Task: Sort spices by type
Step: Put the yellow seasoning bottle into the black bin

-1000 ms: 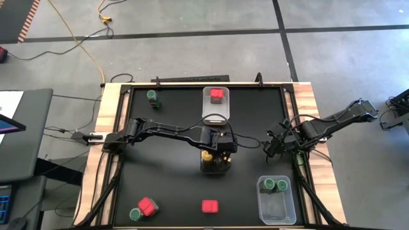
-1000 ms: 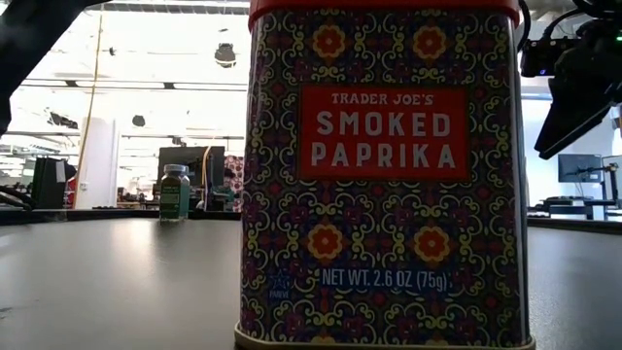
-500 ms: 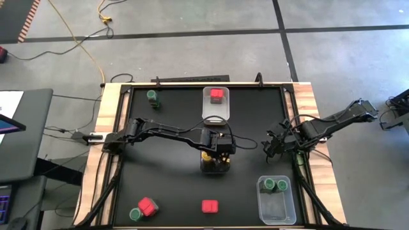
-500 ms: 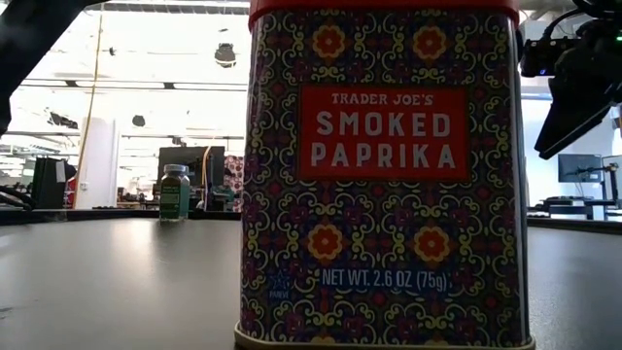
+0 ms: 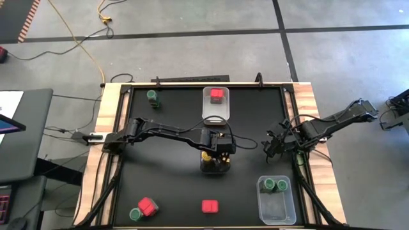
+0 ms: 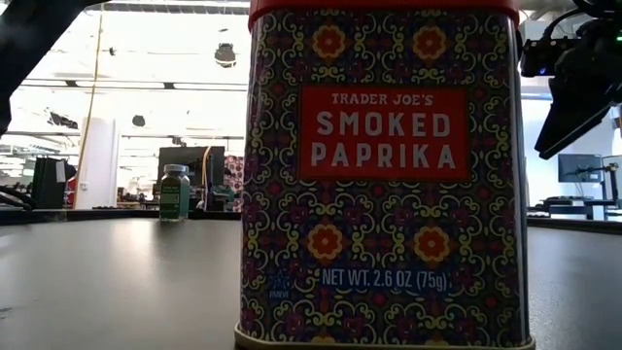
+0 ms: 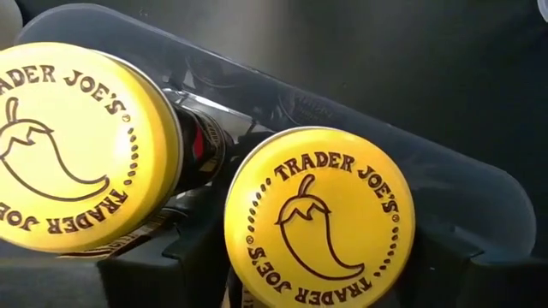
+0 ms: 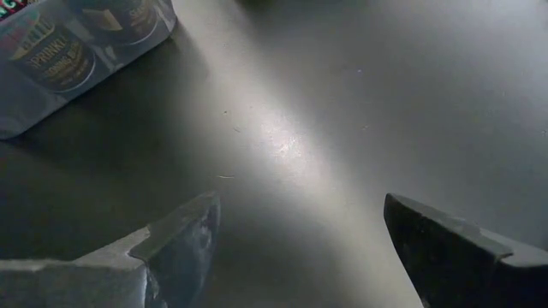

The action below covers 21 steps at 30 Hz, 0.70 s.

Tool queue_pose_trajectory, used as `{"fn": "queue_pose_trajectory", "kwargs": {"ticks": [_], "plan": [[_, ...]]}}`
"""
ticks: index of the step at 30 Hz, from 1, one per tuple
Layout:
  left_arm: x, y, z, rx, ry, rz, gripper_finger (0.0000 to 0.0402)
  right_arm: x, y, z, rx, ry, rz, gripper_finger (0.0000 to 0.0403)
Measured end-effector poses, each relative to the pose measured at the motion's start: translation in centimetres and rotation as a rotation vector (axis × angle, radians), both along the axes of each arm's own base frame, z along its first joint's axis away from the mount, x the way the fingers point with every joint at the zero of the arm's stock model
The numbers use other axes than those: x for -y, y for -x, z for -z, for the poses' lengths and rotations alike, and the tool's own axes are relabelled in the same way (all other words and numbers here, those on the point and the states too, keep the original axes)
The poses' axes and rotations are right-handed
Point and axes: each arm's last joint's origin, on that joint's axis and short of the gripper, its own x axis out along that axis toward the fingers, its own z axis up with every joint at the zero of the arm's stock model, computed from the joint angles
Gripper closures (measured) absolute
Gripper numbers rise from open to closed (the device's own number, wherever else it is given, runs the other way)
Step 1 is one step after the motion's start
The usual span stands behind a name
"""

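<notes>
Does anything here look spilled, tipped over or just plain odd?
Nothing spilled or tipped. One oddity: a smoked paprika tin stands so close to the table-level camera that it blocks most of that view.

Left end effector [image 5: 216, 155] mid-table; right end effector [image 5: 273, 147] spread wide.

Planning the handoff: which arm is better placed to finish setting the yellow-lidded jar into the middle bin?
The left. Its pincer hangs right over the middle bin, fingers either side of a yellow-lidded jar beside another one. The right pincer waits open near the table's right edge, over bare tabletop.
</notes>
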Motion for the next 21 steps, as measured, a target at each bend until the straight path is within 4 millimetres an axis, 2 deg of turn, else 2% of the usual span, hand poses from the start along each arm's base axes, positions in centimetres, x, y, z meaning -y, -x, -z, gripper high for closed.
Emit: {"fn": "queue_pose_trajectory", "kwargs": {"ticks": [8,21], "plan": [[0.00,0.00,0.00,0.000,0.000,-0.003,0.0112,0.00,0.00,0.00,0.000,0.000,0.000,0.0046],[-0.05,0.34,-0.96,0.016,0.001,-0.003,0.0111,0.00,0.00,0.00,-0.001,0.000,-0.002,0.0046]]}}
